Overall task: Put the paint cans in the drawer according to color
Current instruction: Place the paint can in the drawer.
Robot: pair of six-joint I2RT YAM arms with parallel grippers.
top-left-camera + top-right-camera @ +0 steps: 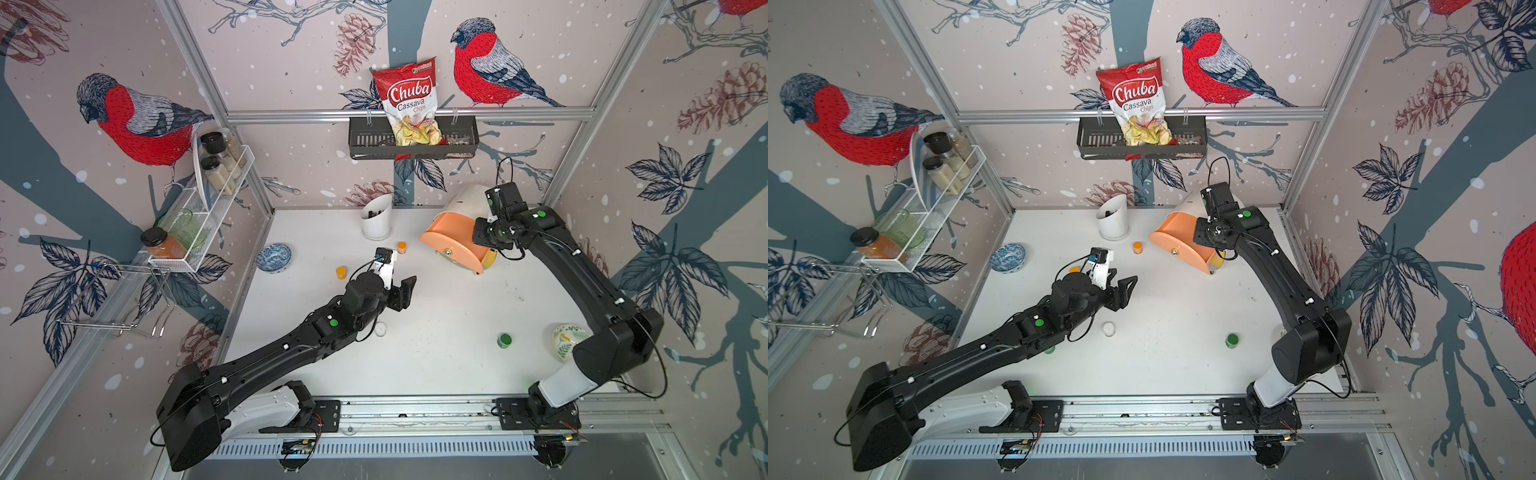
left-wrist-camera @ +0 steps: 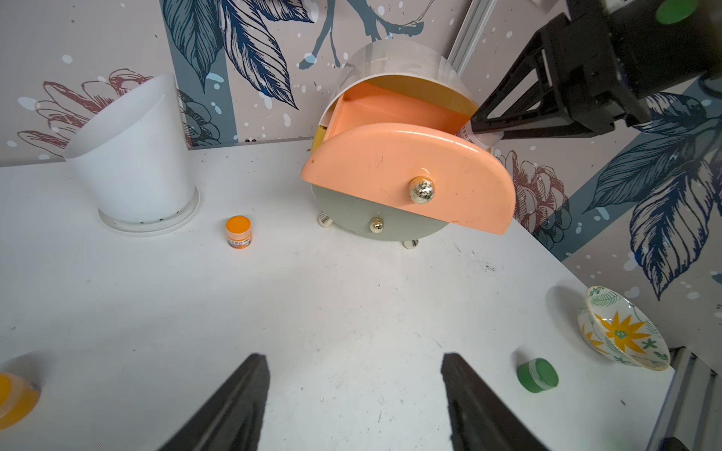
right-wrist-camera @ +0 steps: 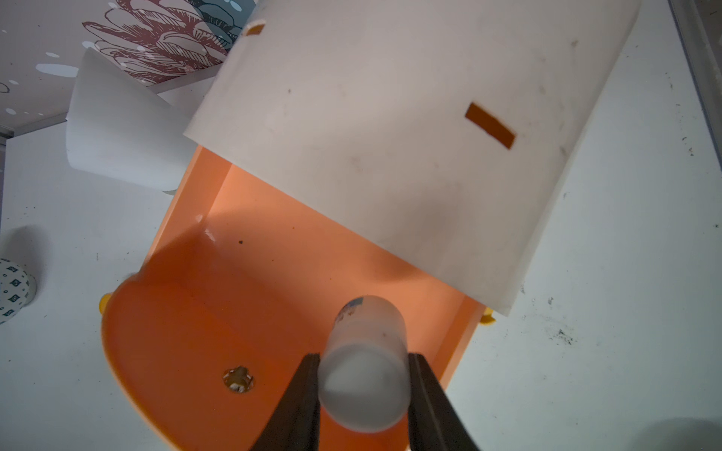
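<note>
White paint can [image 3: 367, 343], tiny and lidded, is clamped on its side between the jaws of the right gripper [image 3: 364, 361], over the pulled-out peach drawer [image 3: 234, 296]. It looks light, rigid and a little slick, so a pinch across its round wall seems the surest hold. Left gripper [image 2: 353, 363] hovers over the table [image 2: 351, 293], jaws wide apart and empty, with an orange can [image 2: 238, 230] and a green can [image 2: 537, 375] standing loose nearby.

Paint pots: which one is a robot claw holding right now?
The white paint can, clamped in the right gripper over the open peach drawer. The rest, like the green can, sit loose on the table.
</note>
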